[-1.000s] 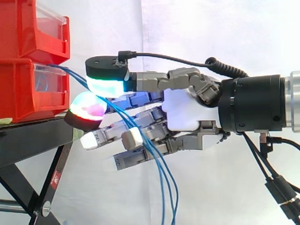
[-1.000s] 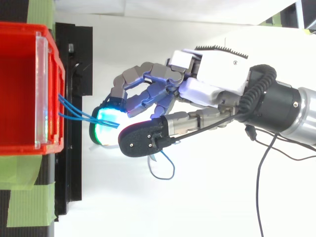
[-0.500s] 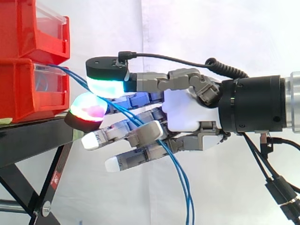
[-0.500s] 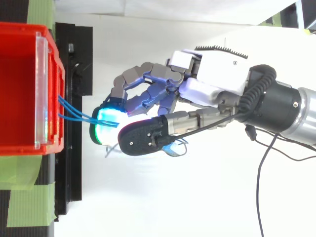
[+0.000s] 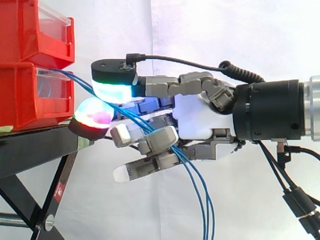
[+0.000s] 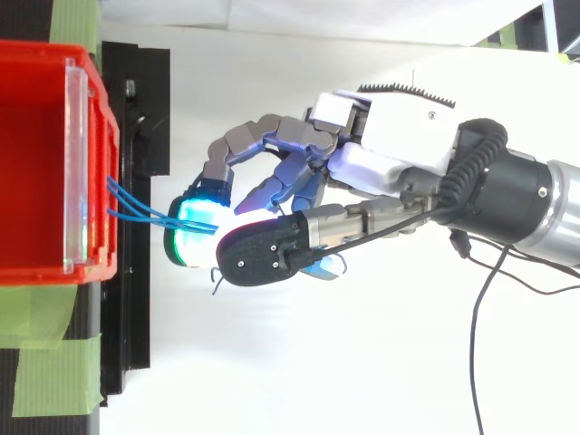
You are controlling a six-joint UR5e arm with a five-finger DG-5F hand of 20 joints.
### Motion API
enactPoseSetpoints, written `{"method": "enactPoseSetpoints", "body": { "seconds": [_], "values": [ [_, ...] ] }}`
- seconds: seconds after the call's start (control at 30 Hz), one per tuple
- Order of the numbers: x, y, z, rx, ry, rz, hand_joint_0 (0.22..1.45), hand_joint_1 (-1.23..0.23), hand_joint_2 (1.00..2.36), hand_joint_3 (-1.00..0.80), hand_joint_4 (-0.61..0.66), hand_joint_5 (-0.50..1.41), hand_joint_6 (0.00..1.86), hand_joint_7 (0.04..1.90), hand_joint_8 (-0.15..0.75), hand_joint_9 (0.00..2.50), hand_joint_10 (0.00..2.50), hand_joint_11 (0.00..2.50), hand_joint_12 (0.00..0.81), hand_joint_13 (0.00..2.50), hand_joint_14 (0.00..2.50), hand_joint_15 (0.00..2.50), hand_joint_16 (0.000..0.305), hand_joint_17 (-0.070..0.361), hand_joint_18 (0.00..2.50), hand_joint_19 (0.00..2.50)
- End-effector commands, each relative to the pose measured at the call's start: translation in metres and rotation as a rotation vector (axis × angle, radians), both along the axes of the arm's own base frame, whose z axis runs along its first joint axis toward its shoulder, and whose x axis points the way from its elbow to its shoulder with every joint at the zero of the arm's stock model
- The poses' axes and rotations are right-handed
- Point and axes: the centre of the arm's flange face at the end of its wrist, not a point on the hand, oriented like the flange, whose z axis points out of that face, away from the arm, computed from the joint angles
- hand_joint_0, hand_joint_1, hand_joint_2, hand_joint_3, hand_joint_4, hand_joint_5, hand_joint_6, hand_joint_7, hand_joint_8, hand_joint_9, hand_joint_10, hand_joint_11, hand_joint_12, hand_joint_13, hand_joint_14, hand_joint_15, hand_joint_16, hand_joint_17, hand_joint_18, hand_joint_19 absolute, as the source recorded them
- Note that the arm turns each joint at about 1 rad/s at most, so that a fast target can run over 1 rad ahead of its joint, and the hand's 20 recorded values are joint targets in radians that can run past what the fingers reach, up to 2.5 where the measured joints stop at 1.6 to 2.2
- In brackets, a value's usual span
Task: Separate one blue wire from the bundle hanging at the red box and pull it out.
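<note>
Blue wires (image 5: 196, 187), three, thread one hand (image 5: 200, 117) beside two red bins (image 5: 22, 95).

Place: a robotics lab test rig.
Backdrop: plain white curtain (image 5: 225, 40) behind everything.
Fixtures: stacked red bins (image 5: 20, 102) on a black stand (image 5: 30, 150), green tape (image 6: 45, 385) stuck alongside.
Machinery: industrial robot arm (image 6: 517, 195).

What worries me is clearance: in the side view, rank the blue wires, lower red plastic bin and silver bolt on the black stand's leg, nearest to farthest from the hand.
1. The blue wires, among the curled fingers of the hand.
2. The lower red plastic bin, just left of the fingertips.
3. The silver bolt on the black stand's leg, far lower left.
</note>
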Motion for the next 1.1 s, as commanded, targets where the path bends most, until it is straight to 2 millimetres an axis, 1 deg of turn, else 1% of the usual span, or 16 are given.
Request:
{"method": "enactPoseSetpoints", "body": {
  "seconds": [0.0,0.23,0.63,0.73,0.77,0.8,0.83,0.93,1.03,1.07],
  "values": [
    [0.000,0.000,0.001,0.001,-0.002,0.000,0.60,-0.64,1.02,-0.18,0.16,-0.17,0.86,0.92,0.369,1.17,0.02,1.19,0.346,1.62,0.00,1.64,0.051,0.114,0.76,0.42],
    [0.000,0.000,-0.001,-0.001,0.002,0.000,0.60,-0.64,1.02,-0.18,0.16,-0.17,0.86,0.92,0.364,1.22,0.02,1.23,0.348,1.62,0.00,1.63,0.051,0.115,0.76,0.42],
    [-0.001,-0.001,0.002,0.004,0.000,0.000,0.60,-0.65,1.02,-0.18,0.16,-0.17,0.86,0.91,0.366,1.22,0.02,1.23,0.347,1.62,0.01,1.62,0.051,0.116,0.77,0.42],
    [-0.002,-0.002,0.008,0.001,-0.006,-0.001,0.60,-0.65,1.02,-0.19,0.15,-0.17,0.86,0.91,0.362,1.22,0.02,1.21,0.348,1.61,0.00,1.64,0.051,0.116,0.77,0.42],
    [-0.004,-0.002,0.015,0.001,-0.012,-0.001,0.60,-0.65,1.02,-0.18,0.15,-0.17,0.86,0.91,0.366,1.22,0.02,1.21,0.348,1.61,0.00,1.63,0.051,0.116,0.77,0.42],
    [-0.004,-0.003,0.016,-0.002,-0.008,-0.004,0.60,-0.65,1.02,-0.18,0.15,-0.17,0.86,0.91,0.361,1.22,0.02,1.23,0.351,1.61,0.00,1.62,0.051,0.116,0.77,0.42],
    [-0.006,-0.004,0.021,-0.001,-0.010,-0.004,0.60,-0.65,1.02,-0.18,0.15,-0.17,0.86,0.91,0.367,1.22,0.02,1.22,0.348,1.61,0.01,1.62,0.051,0.116,0.77,0.42],
    [-0.010,-0.005,0.026,-0.008,0.009,-0.004,0.61,-0.65,1.02,-0.18,0.15,-0.17,0.86,0.91,0.364,1.22,0.02,1.23,0.348,1.61,0.01,1.62,0.051,0.116,0.77,0.42],
    [-0.017,-0.006,0.037,-0.024,0.029,-0.005,0.61,-0.67,1.02,-0.17,0.15,-0.17,0.86,0.91,0.366,1.22,0.02,1.23,0.343,1.61,0.00,1.63,0.052,0.116,0.77,0.42],
    [-0.018,-0.007,0.037,-0.028,0.035,-0.006,0.61,-0.68,1.02,-0.17,0.15,-0.17,0.86,0.92,0.371,1.22,0.02,1.23,0.344,1.61,0.01,1.62,0.051,0.116,0.77,0.42]
  ]
}}
